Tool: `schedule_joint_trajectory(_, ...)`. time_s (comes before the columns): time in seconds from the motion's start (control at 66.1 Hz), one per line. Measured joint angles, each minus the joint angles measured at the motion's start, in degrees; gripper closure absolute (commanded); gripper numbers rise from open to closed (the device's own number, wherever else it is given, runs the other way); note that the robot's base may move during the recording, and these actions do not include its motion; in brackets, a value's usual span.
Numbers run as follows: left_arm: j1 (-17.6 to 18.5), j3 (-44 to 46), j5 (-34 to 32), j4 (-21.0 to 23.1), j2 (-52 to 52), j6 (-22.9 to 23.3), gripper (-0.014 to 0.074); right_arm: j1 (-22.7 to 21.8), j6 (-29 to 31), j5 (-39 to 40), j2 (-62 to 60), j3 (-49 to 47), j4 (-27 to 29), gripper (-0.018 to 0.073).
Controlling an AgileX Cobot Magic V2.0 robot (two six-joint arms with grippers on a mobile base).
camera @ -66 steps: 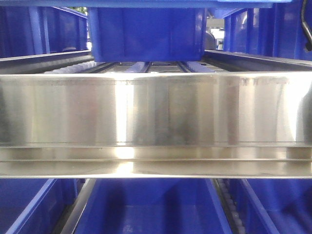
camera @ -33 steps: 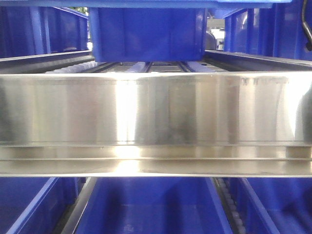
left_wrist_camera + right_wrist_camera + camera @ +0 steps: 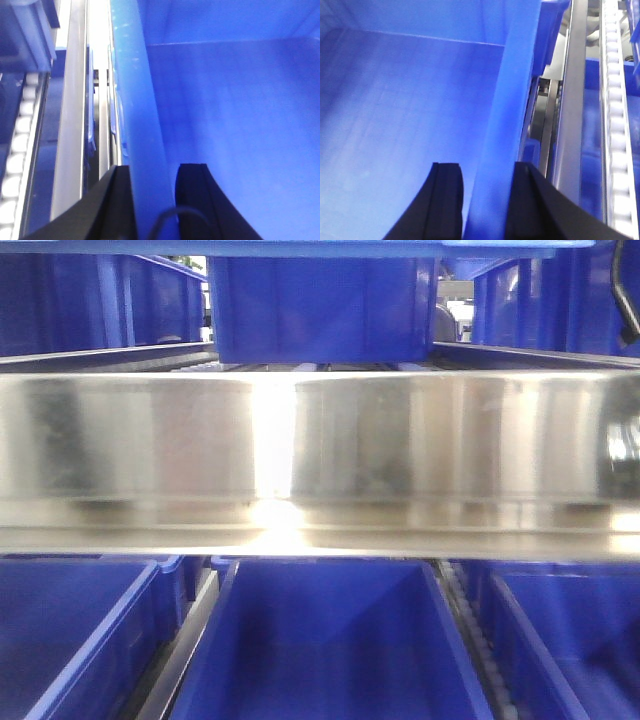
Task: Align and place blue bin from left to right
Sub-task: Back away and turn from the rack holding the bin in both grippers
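The blue bin (image 3: 142,100) fills both wrist views, and its inside looks empty. My left gripper (image 3: 152,200) is shut on the bin's left rim, with one black finger (image 3: 120,200) outside the wall and the other inside. My right gripper (image 3: 487,200) is shut on the bin's right rim (image 3: 512,100), again with one finger inside and one outside. Neither gripper shows in the front view. I cannot tell which bin there is the held one.
A wide steel beam (image 3: 320,460) crosses the front view. Above it stands a ribbed blue bin (image 3: 320,310) with more bins on either side. Three bins lie below it, left (image 3: 70,640), centre (image 3: 320,640) and right (image 3: 570,640). Roller tracks (image 3: 615,125) (image 3: 17,150) and a steel rail (image 3: 70,125) flank the held bin.
In the front view the steel beam now sits higher in the frame. The lower bins show more, with their far rims in sight. The upper bin has shifted a little to the right.
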State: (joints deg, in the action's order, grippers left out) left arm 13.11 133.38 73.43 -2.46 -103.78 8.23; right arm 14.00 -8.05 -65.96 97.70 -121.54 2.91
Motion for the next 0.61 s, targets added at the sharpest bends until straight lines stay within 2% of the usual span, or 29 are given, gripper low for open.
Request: schedule_joint_trajectory(0.605,0.13,0.0,-1.53,0.13,-0.21,0.0,0.0708,0.0,0.0,0.0,0.0,-0.03,-0.38,0.0627)
